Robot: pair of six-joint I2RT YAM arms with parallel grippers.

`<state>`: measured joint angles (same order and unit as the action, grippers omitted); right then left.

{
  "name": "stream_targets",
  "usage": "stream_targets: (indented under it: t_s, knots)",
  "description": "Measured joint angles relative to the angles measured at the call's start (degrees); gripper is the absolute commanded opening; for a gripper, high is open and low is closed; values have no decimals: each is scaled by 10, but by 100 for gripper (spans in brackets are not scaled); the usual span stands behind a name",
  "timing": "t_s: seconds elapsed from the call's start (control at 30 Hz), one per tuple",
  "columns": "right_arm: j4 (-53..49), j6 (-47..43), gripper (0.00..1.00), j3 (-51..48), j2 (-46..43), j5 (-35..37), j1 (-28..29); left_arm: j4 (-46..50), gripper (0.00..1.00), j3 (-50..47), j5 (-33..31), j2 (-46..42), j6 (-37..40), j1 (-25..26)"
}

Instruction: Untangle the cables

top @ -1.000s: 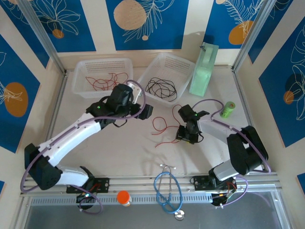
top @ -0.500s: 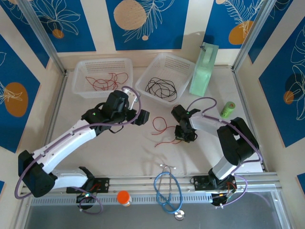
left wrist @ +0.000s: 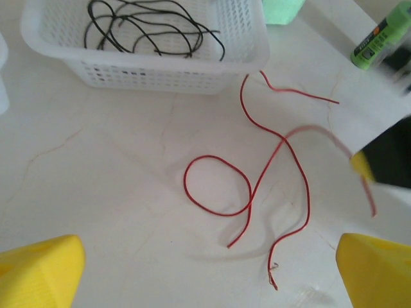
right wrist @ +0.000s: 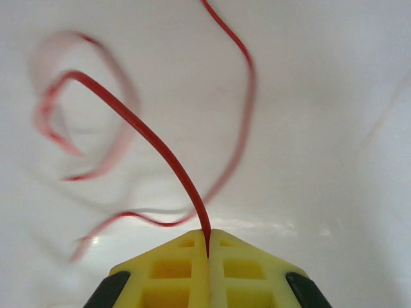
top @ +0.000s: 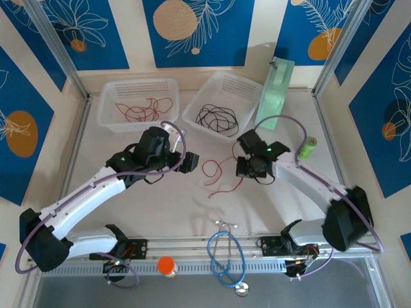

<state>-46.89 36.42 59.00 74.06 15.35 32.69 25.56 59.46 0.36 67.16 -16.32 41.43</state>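
left basket (top: pixel 106 119): red cables (top: pixel 138 110); right basket (top: pixel 192 122): black cables (top: pixel 217 119) | left gripper (top: pixel 191 162) jaws wide, empty | right gripper (top: pixel 250 168) clenched on loose red cable (left wrist: pixel 212 156), above table (top: pixel 289 128) | next: you lift clear, mind the loop, drop with reds.

Seen from above, a loose red cable (top: pixel 229 188) curls on a pale table (top: pixel 173 212) between the left gripper (top: pixel 191 163) and the right gripper (top: pixel 246 168), reaching the right one. Behind them, one white basket (top: pixel 138 81) holds red cables (top: pixel 141 110) and another white basket (top: pixel 199 94) holds black cables (top: pixel 217 119). A blue stethoscope (top: pixel 209 250) lies at the near edge.
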Motion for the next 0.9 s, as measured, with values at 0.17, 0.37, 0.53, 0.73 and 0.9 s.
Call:
stream_targets:
  t_s: [0.17, 0.37, 0.53, 0.73, 0.9]
  knots:
    - [-28, -97, 0, 99, -61, -56, -1, -70, 95, -52, 92, -2, 10, 6]
    - [-82, -185, 0, 160, -45, -122, -19, -166, 100, -104, 129, -9, 115, 72]
    - [-106, -216, 0, 183, -38, -155, -25, -254, 100, -122, 119, 1, 176, 90]
    - [-117, -232, 0, 188, -39, -185, -24, -309, 100, -95, 40, 66, 198, 90]
    - [-126, -243, 0, 188, -46, -196, -20, -317, 87, -55, 19, 102, 206, 90]
